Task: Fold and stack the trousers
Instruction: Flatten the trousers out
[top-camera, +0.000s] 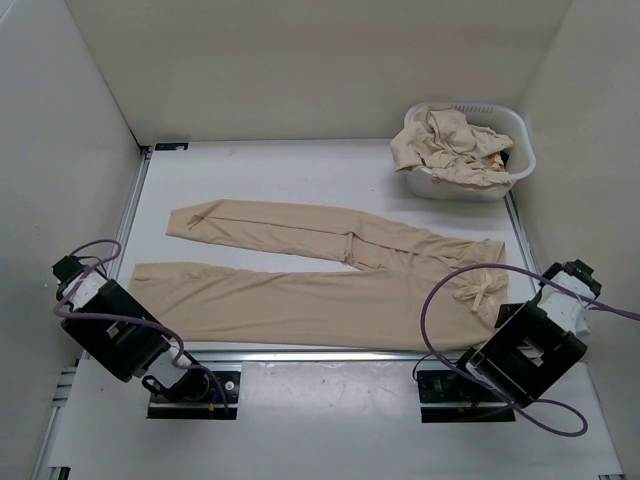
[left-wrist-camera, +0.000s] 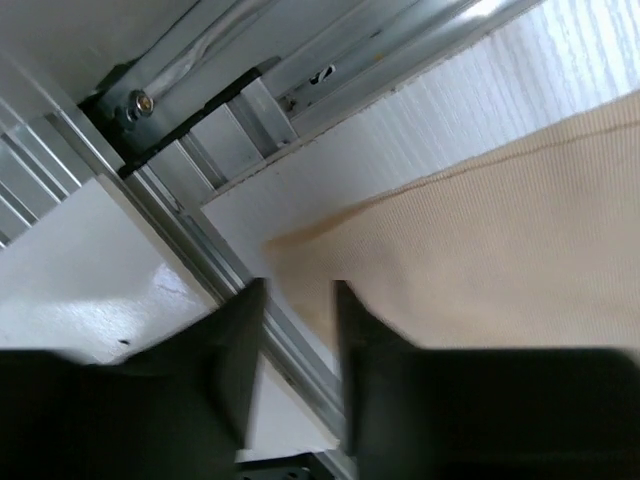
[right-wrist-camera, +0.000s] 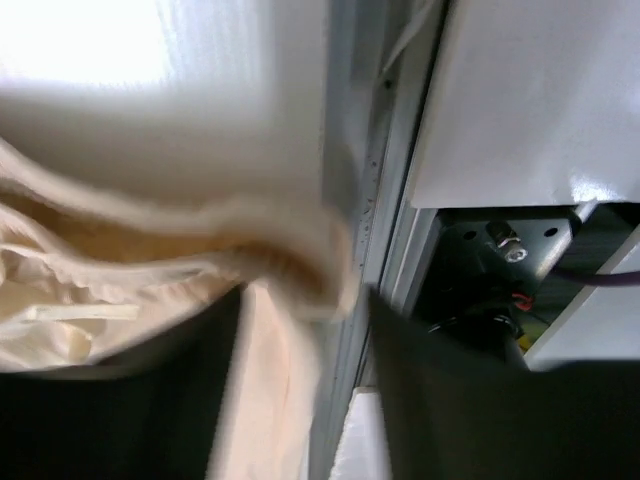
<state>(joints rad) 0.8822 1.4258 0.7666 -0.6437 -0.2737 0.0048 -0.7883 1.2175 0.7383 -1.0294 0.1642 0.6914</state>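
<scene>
Nearest, at the front edge of the tabletop (top-camera: 280, 175), both arms are tucked low by their bases, each aimed at one end of the trousers (top-camera: 300, 290). In the left wrist view the left hand (left-wrist-camera: 298, 290) hovers over the metal rail (left-wrist-camera: 200, 250) with its fingers only a narrow slot apart and nothing in it, beside the near cuff corner; that looks like a line-up for pinching the hem. The right hand (right-wrist-camera: 305, 300) stands much wider, with the waist edge lying in the gap. That view is blurred, so I cannot tell whether either finger touches the cloth, though the hand has not clamped on it. The trousers lie flat and unfolded across the middle, legs to the left, the waist and drawstring (top-camera: 478, 293) to the right, so the first fold is likely next. Farthest, at the right rear, a white basket (top-camera: 470, 190) holds crumpled beige clothes (top-camera: 445, 145); how many cannot be made out.
</scene>
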